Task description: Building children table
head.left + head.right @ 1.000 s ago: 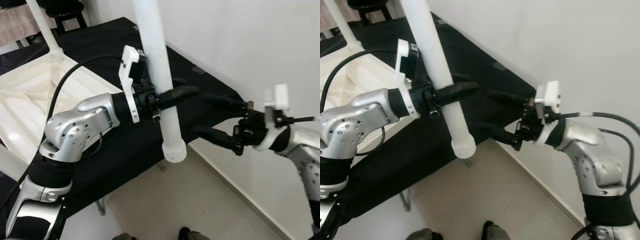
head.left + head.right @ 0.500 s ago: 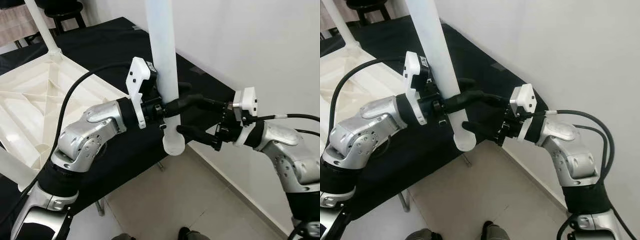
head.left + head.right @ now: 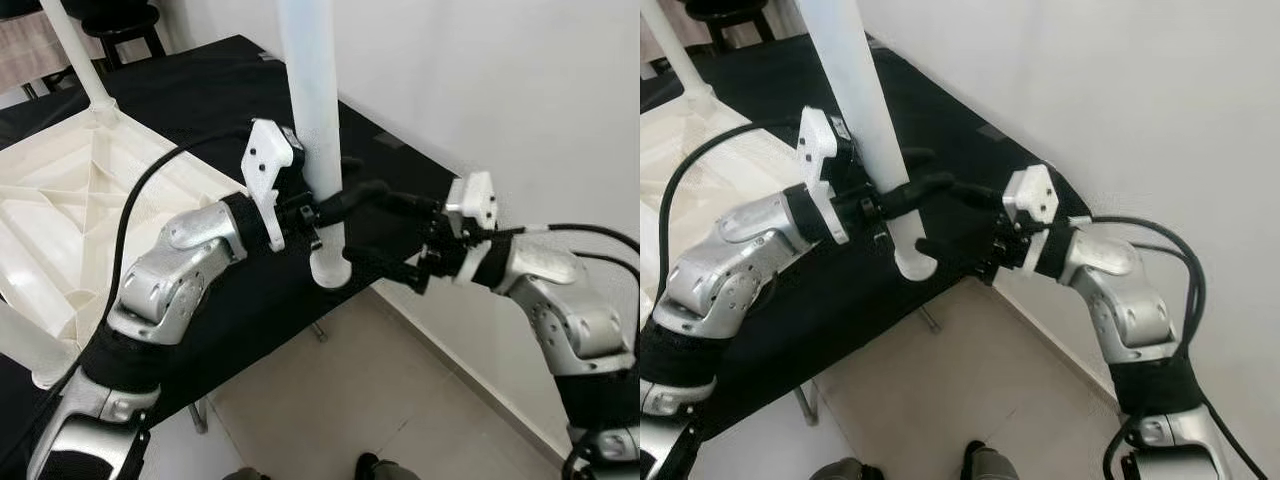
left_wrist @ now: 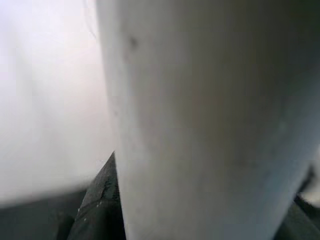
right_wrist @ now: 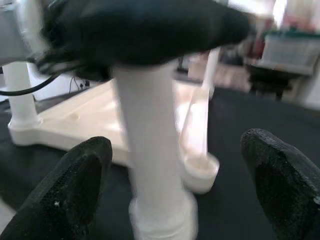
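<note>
A: We start big. Black-covered bench (image 3: 200, 90) by the white wall (image 3: 520, 110); on it the white tabletop (image 3: 70, 200) lies upside down, ribs showing, one leg already standing in a far corner socket.

B: And the loose leg (image 3: 312, 120)?

A: We see it held near upright over the bench's near edge, its collared lower end hanging well above the cloth, well apart from the tabletop's sockets. The left gripper (image 3: 345, 200) is clamped across it low on the shaft, fingers wrapped round the tube.

B: The right gripper (image 3: 385, 235)?

A: Spread wide. In its wrist view the two pads (image 5: 75, 185) stand either side of the leg (image 5: 150, 150) with clear gaps, touching nothing. It sits just beside the leg's lower end.

B: How do we reckon the leg handles?

A: Our judgement: hollow plastic, light, stiff, smooth enough to twist or slide in a single pinch. Long above the grip, so it wants to tip. We would take the second hold on the plain shaft just above the collar, leaving the plug end bare for the socket.
</note>
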Controlling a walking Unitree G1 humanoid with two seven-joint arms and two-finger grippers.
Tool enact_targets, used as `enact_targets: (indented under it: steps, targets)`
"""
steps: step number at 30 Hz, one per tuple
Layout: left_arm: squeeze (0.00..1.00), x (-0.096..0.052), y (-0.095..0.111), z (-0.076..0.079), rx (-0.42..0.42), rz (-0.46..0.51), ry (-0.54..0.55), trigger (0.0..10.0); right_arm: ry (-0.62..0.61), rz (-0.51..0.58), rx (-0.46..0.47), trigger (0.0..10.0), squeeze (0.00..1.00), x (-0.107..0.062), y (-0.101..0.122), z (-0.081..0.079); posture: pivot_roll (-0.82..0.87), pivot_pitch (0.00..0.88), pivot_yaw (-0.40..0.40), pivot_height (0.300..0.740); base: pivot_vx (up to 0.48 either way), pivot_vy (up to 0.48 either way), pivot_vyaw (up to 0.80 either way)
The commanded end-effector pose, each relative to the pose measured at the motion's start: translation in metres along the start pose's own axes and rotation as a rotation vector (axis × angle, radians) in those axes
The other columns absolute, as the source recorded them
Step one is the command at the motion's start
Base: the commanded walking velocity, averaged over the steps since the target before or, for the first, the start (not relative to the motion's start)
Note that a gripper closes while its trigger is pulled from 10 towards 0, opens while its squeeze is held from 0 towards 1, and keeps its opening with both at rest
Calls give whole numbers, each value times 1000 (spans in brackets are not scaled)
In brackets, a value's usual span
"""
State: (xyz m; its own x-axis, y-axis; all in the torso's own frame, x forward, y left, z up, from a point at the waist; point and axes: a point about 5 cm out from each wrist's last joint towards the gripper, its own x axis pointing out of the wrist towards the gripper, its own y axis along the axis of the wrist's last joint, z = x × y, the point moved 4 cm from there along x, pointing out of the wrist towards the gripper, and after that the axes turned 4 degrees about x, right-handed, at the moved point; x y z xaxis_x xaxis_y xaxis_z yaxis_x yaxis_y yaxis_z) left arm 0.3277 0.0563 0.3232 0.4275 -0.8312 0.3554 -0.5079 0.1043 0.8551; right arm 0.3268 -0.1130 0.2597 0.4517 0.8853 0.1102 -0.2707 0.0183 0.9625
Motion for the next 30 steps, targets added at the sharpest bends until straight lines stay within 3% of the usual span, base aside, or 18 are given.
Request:
enact_targets:
  steps: [1, 8, 15, 19, 23, 30]
  targets:
    - [0, -3, 13, -15, 57, 40, 60, 10000, -15, 10, -20, 10000, 0, 5, 2, 2, 17, 150, -29, 740, 0, 0, 0]
    - [0, -5, 29, -23, 104, 81, 46, 10000, -6, 32, -56, 10000, 0, 11, 12, 6, 26, 149, -28, 740, 0, 0, 0]
    - [0, -10, 33, -11, 108, 84, -137, 10000, 94, 5, -137, 10000, 0, 18, 19, -2, 33, 144, -30, 740, 0, 0, 0]
    - [0, -7, 42, -9, 128, 113, -202, 10000, 61, -36, -181, 10000, 0, 28, 21, 5, 29, 140, -31, 740, 0, 0, 0]
    - [0, -5, 47, -8, 130, 132, -228, 10000, 52, -39, -176, 10000, 0, 33, 22, 6, 30, 138, -33, 740, 0, 0, 0]
    - [0, -8, 60, 6, 59, 192, -377, 10000, 85, -12, -140, 10000, 0, 52, 21, -5, 29, 129, -34, 740, 0, 0, 0]
